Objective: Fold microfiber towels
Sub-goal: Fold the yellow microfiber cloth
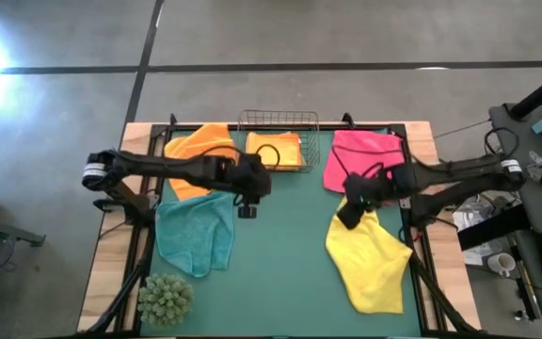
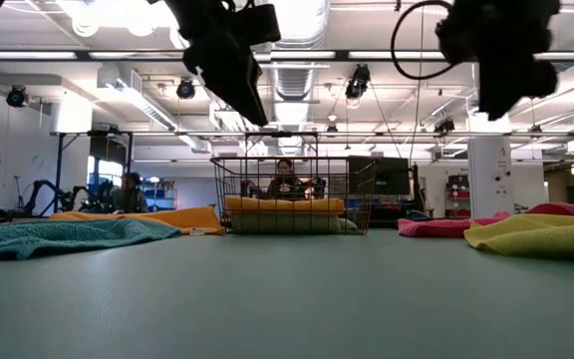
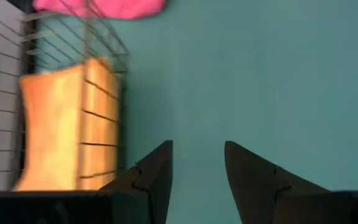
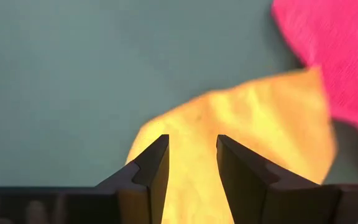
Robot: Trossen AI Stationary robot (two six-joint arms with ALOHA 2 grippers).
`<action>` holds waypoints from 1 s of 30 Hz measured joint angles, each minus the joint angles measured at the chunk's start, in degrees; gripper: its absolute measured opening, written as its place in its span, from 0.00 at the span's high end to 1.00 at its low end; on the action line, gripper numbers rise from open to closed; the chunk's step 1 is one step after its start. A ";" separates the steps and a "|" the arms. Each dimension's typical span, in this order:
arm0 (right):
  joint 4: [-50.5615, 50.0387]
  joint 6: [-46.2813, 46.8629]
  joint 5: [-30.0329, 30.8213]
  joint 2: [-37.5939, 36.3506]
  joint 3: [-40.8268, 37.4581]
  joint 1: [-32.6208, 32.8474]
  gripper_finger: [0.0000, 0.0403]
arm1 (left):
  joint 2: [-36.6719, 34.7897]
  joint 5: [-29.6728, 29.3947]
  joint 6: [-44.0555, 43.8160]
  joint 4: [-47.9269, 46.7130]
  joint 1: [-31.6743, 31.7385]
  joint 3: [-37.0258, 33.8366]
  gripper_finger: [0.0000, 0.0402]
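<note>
Right gripper (image 4: 192,163) hovers with fingers parted, empty, over crumpled fuzzy yellow towel (image 4: 241,143), apparently not touching; left gripper (image 3: 198,171) likewise parted, empty, above bare green worktop (image 3: 260,81).

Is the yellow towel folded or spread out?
Spread out, not folded: the yellow towel lies loose and rumpled, with irregular edges, on the table.

Teal towel (image 1: 194,234) rumpled, spread near the surface's left edge. Orange towel (image 1: 196,151) crumpled at the far left corner. Second orange towel (image 1: 276,149) folded flat, lying at the far edge's middle. Pink towel (image 1: 361,158) loosely spread near the far right corner. Yellow towel (image 1: 373,256) rumpled, stretching toward the near right corner, just beside the pink.
</note>
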 joint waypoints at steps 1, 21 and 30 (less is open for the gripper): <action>0.50 2.08 0.56 0.18 -0.93 1.83 0.69 | 0.01 -0.02 -1.11 0.14 -0.65 -0.29 0.68; 14.68 23.79 11.66 17.38 -7.78 14.37 0.75 | -0.01 -0.09 -11.02 4.63 -8.24 -4.69 0.68; 21.05 25.81 8.11 25.09 -7.76 15.03 0.81 | -0.01 -0.09 -11.08 4.41 -9.45 -4.69 0.68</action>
